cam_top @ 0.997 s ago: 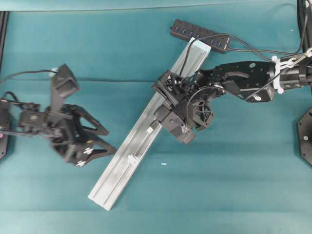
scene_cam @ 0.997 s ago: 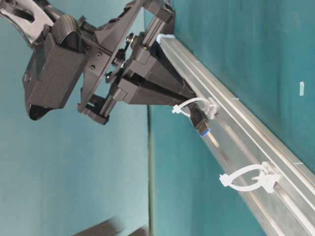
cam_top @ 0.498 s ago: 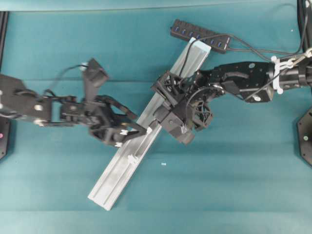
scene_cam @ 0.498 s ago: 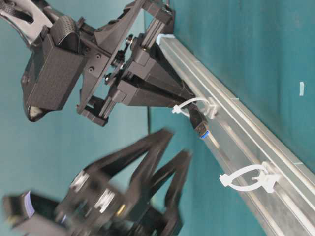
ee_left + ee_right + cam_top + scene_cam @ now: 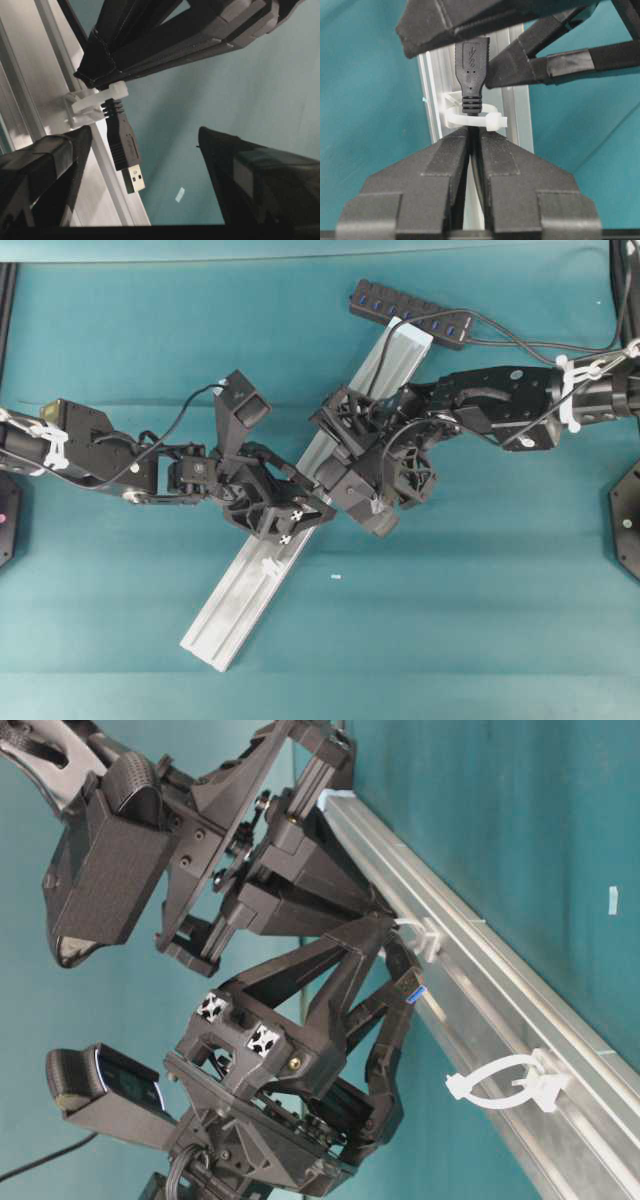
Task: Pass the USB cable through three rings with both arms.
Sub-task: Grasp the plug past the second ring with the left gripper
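Your left gripper, having swung in from well apart, is now bracketing the USB cable plug between spread fingers, just past the first ring, behind which your right gripper is staying pinched on the cord, so the handover appears ready.

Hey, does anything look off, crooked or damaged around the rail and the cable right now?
Nothing stands out. The USB cable plug pokes cleanly through one ring on the rail, the right gripper is shut on the cable behind it, and the left gripper stands open around the plug.
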